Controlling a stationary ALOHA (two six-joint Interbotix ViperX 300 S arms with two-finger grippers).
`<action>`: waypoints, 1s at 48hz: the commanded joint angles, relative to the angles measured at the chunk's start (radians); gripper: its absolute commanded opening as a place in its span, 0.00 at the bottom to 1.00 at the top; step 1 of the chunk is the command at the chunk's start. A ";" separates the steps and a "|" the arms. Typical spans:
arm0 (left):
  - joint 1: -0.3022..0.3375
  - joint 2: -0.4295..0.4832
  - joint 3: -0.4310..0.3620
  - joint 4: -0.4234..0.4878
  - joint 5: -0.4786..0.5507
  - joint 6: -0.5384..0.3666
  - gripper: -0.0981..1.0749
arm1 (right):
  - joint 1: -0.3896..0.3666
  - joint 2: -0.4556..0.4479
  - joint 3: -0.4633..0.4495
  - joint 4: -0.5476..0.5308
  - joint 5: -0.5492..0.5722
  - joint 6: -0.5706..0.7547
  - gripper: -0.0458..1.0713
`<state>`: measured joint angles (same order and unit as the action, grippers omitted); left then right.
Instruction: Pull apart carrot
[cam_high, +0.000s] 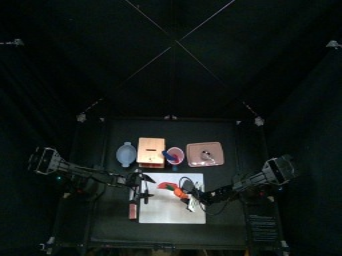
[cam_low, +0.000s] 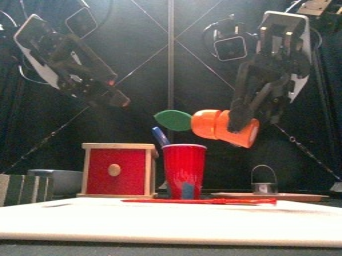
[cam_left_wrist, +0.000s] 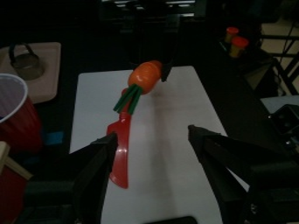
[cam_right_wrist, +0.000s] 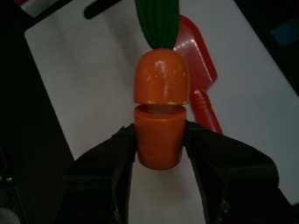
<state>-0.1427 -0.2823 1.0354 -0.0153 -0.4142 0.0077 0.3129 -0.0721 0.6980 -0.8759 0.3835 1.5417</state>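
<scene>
Curtains close the pen on every side but the front, and at far left in the front view the left gripper hangs high with nothing in it; its wrist camera shows the jaws spread wide over the white board. Below it on the table stand a red box and, just right of that, a red cup. A flat red piece lies on the board under the carrot.

Toward the right, the carrot is in the air above the board, lying roughly level, its green leaf pointing left. The right gripper is closed on the leafless end only. Its wrist view shows a dark seam between the gripped lower half and the free upper half, so the two parts look joined or only barely parted; I cannot tell which.

Risks, as I judge them:
- The free half with the leaf is held by nothing but the joint. If that joint is loose, it may drop onto the board.
- The left jaws stand well apart from the carrot. Closing on the thin leaf rather than the orange body could let it slip out during a pull.
- A pull off the carrot's axis might twist the gripped half out of the right jaws.
</scene>
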 joint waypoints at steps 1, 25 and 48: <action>0.011 0.046 -0.054 0.017 -0.009 0.002 0.91 | -0.017 0.002 -0.043 -0.011 -0.021 -0.026 0.44; 0.057 0.222 -0.184 0.132 -0.011 0.002 0.90 | -0.021 0.044 -0.080 -0.021 -0.034 -0.034 0.44; 0.072 0.235 -0.187 0.133 -0.005 0.003 0.70 | -0.025 0.044 -0.080 -0.020 -0.035 -0.034 0.44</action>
<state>-0.0736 -0.0430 0.8682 0.1150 -0.4157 0.0092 0.2945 -0.0061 0.6412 -0.8943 0.3513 1.5094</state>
